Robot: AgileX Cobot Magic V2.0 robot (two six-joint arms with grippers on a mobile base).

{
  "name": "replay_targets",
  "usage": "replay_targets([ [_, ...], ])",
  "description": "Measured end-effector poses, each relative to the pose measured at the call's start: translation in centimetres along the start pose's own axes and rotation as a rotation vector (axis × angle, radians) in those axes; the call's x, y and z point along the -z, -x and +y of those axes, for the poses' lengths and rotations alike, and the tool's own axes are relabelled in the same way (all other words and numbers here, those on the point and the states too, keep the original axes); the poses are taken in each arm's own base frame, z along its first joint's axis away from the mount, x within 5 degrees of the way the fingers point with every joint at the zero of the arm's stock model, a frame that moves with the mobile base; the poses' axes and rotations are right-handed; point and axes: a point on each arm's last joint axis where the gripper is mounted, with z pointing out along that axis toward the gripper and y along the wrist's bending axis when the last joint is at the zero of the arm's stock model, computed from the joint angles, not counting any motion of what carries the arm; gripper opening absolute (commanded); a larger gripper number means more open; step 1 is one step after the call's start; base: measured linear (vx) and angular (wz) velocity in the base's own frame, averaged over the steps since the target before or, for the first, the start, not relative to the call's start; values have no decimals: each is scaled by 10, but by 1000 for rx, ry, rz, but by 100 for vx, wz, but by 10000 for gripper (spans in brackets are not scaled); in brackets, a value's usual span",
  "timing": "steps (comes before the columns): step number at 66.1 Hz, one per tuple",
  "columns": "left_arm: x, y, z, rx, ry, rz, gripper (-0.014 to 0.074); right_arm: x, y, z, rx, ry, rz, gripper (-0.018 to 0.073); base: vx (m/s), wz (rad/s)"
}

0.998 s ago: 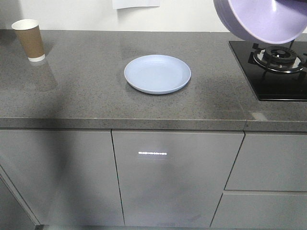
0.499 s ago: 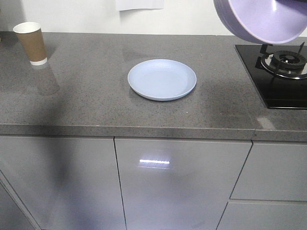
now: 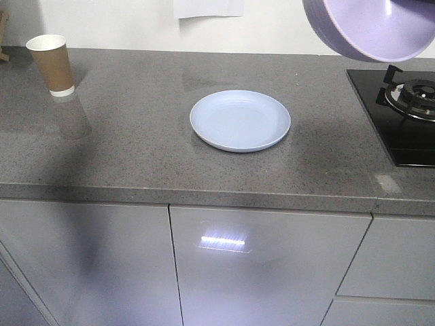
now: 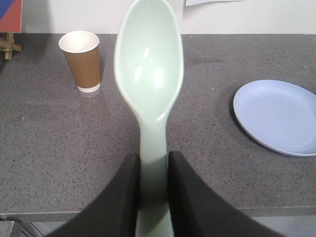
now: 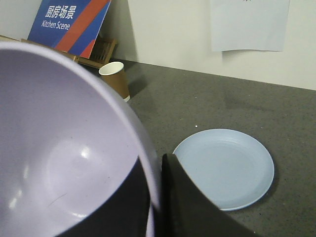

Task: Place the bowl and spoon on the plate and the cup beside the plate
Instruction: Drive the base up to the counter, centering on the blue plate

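Right wrist view: the right claw (image 5: 156, 164) pinches the bowl (image 5: 59, 148) by its rim, tilted, above the counter (image 3: 136, 142) — such a thin hold could slip during lowering. The left claw (image 4: 153, 163) clamps the spoon (image 4: 149, 74) by its handle. The plate (image 3: 239, 121) lies bare — the cup (image 3: 54, 64) stands well left.

Both grippers clamped, each carrying a load.
The left gripper (image 4: 153, 165) pinches the spoon (image 4: 149, 64) by its handle; the right gripper (image 5: 154, 165) grips the rim of the bowl (image 5: 59, 148) (one finger inside, one outside).
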Motion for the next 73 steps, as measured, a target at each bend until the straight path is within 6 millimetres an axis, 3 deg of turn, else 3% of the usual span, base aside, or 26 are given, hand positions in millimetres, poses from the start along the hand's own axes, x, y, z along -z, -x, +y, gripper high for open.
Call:
replay_targets([
  [73,0,0,0,0,0,0,-6,0,0,0,0,0,0,-10,4,3],
])
